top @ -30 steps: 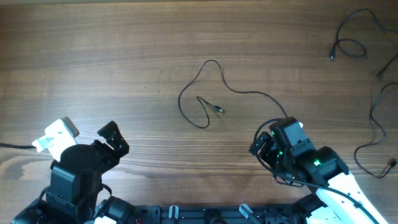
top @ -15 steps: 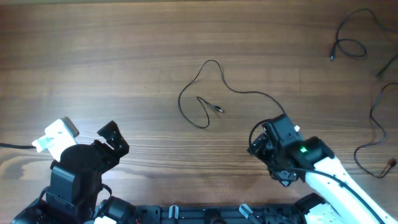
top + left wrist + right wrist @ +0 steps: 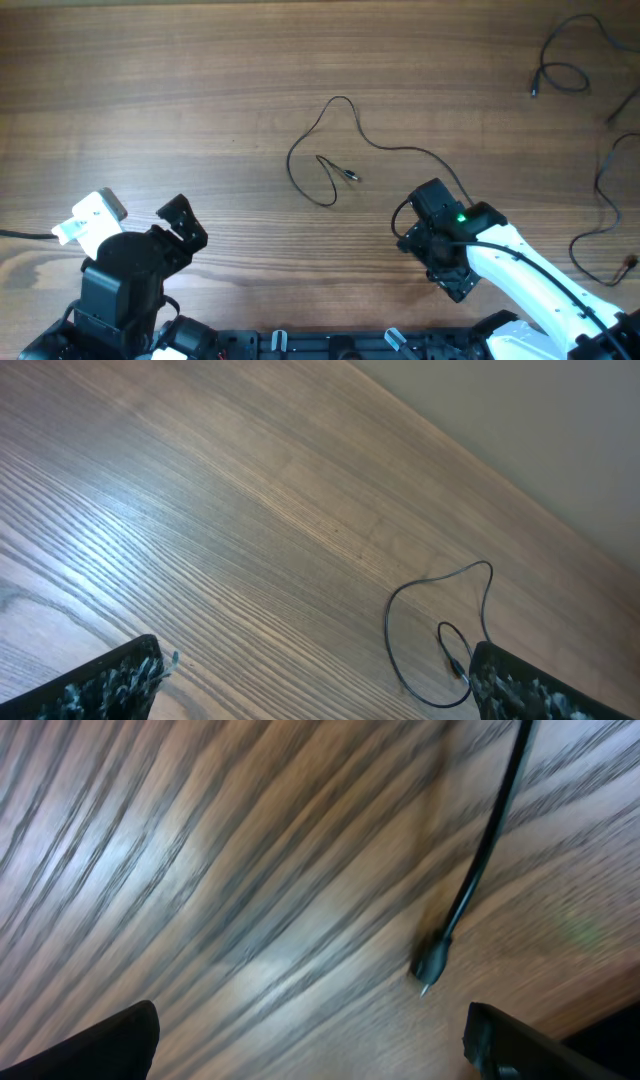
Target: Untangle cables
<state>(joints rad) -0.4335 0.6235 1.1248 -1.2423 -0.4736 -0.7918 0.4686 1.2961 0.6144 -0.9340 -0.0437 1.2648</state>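
One thin black cable (image 3: pixel 330 150) lies in loose loops mid-table, its small plug (image 3: pixel 350 176) inside the loop. Its other end runs right and disappears under my right gripper (image 3: pixel 425 225). The right wrist view shows that end (image 3: pixel 487 840) with its plug tip (image 3: pixel 432 967) lying on the wood between the wide-open right gripper (image 3: pixel 310 1055) fingers, nearer the right one, untouched. My left gripper (image 3: pixel 140 215) stands open at the front left, far from the loop. Its wrist view has the loop (image 3: pixel 440 645) ahead by the right finger (image 3: pixel 545 685); the left gripper (image 3: pixel 320 695) holds nothing.
Two more thin black cables lie at the right edge: a curled one at the back right (image 3: pixel 562 72) and a long one (image 3: pixel 605 185) ending in a small plug (image 3: pixel 628 262). The wooden table (image 3: pixel 180 90) is bare at the back left.
My right arm has come down and turned, its gripper now over the cable's end. The left arm and the cables have not moved.
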